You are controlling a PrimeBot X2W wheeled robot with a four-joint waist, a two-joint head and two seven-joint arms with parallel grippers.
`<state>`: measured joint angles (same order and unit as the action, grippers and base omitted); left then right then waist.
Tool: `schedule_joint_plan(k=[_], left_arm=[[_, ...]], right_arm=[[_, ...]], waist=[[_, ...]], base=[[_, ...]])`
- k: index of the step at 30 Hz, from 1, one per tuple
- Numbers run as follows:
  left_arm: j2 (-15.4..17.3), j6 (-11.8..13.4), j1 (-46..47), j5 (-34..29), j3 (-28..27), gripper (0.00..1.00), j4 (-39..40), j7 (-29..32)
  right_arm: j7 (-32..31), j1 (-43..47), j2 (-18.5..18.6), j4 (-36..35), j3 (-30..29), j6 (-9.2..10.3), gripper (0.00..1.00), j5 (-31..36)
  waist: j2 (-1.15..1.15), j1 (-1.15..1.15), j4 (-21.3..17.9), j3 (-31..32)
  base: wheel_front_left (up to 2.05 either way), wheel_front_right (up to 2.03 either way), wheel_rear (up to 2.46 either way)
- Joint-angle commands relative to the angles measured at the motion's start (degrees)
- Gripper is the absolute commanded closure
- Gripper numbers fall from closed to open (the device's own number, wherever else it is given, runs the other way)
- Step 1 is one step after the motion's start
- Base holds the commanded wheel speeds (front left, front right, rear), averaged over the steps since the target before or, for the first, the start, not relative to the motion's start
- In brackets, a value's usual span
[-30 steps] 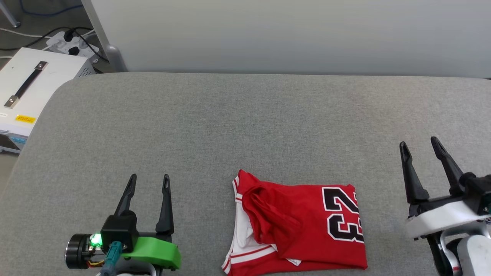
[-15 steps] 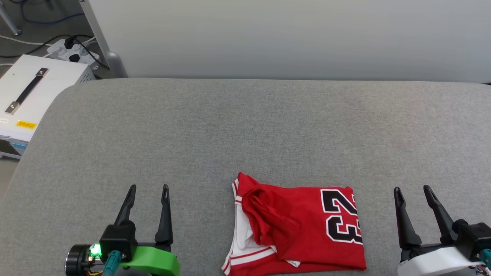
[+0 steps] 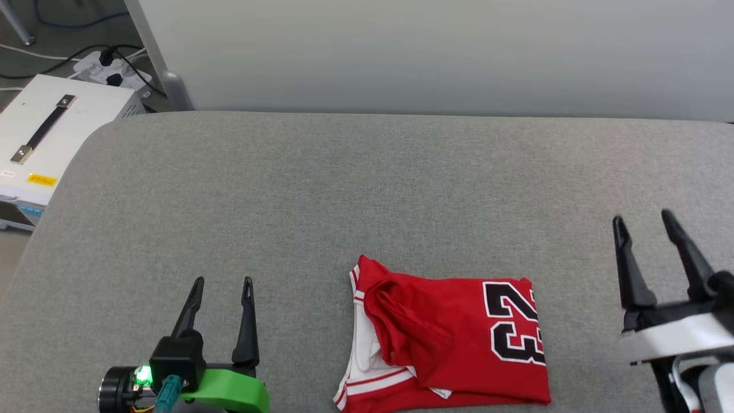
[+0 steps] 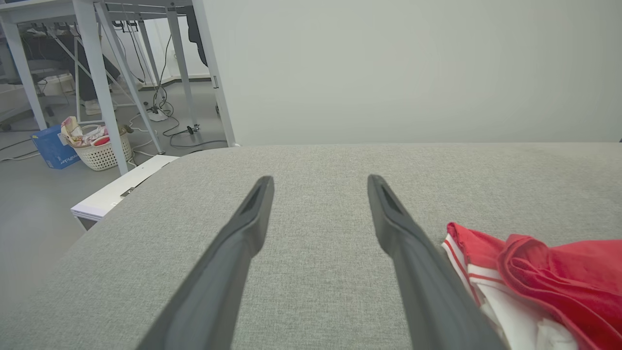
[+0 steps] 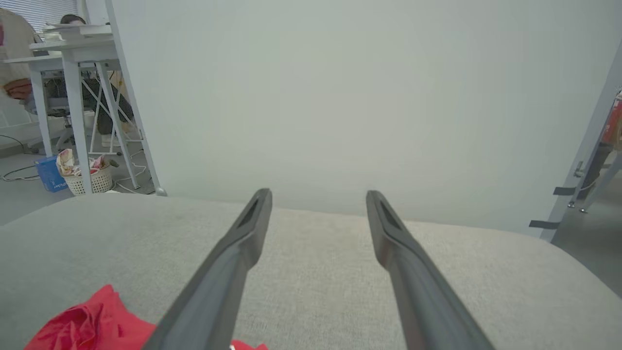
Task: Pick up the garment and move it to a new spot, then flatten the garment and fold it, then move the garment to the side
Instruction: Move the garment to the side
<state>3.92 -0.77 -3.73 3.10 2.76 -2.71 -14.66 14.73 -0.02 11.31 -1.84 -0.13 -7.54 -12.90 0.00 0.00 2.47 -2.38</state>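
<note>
The garment (image 3: pixel 453 344), a red jersey with white striped trim and a black "23", lies folded at the near middle of the grey padded table (image 3: pixel 367 189). My left gripper (image 3: pixel 223 281) stands open to its left, apart from it, with nothing between the fingers. My right gripper (image 3: pixel 642 218) hangs open to the right of the garment, also empty. In the left wrist view my left gripper (image 4: pixel 318 181) has the garment's (image 4: pixel 549 277) red and white edge at lower right. In the right wrist view my right gripper (image 5: pixel 318 193) has a red bit of the garment (image 5: pixel 92 325) at lower left.
A white box with a black handle (image 3: pixel 46 137) and a power strip with cables (image 3: pixel 109 63) sit on the floor off the table's far left. A pale partition wall (image 3: pixel 436 51) runs behind the table. White table legs (image 4: pixel 102 82) and a laundry basket (image 4: pixel 99 148) stand farther left.
My right gripper dipped toward the near edge half a second ago and has come back up and farther from me. The left gripper and the garment have stayed where they were; the camera shifted slightly.
</note>
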Motion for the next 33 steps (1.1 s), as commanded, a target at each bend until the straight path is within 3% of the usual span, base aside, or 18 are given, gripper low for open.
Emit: schedule_joint_plan(k=[1,5,12,20,26,33], left_arm=[[-0.25,-0.16,0.14,0.26,-0.05,0.00,-0.08,-0.34],[-0.31,-0.40,0.86,0.32,0.08,0.00,-0.48,-0.34],[-0.37,-0.59,1.67,0.17,-0.10,0.00,-0.82,-0.34],[-0.51,-0.75,2.82,0.15,0.09,0.00,-0.95,-0.34],[-0.67,-0.68,3.98,0.08,1.06,0.00,-0.86,-0.34],[-0.77,-0.54,5.11,0.12,1.25,0.00,-0.88,-0.34]], right_arm=[[0.27,-3.20,1.43,-0.53,0.24,0.05,0.00,-0.41],[-4.81,-9.98,6.11,0.50,3.01,0.05,0.00,-2.82],[-30.13,-17.02,15.26,2.50,12.33,0.05,0.00,-18.11],[-49.97,-15.34,18.68,5.17,15.44,0.05,0.00,-32.66],[-57.02,-11.76,18.50,7.75,16.95,0.05,0.00,-38.13],[-56.62,-11.45,16.75,11.22,19.34,0.05,0.00,-40.49]], waist=[[0.00,0.00,0.09,-0.39],[0.00,0.00,0.45,-1.10],[0.00,0.00,1.04,-2.18],[0.00,0.00,2.01,-3.80],[0.00,0.00,3.61,-5.77],[0.00,0.00,4.86,-8.28]], base=[[0.00,0.00,0.00],[0.00,0.00,0.00],[0.00,0.00,0.00],[0.00,0.00,0.00],[0.00,0.00,0.00],[0.00,0.00,0.00]])
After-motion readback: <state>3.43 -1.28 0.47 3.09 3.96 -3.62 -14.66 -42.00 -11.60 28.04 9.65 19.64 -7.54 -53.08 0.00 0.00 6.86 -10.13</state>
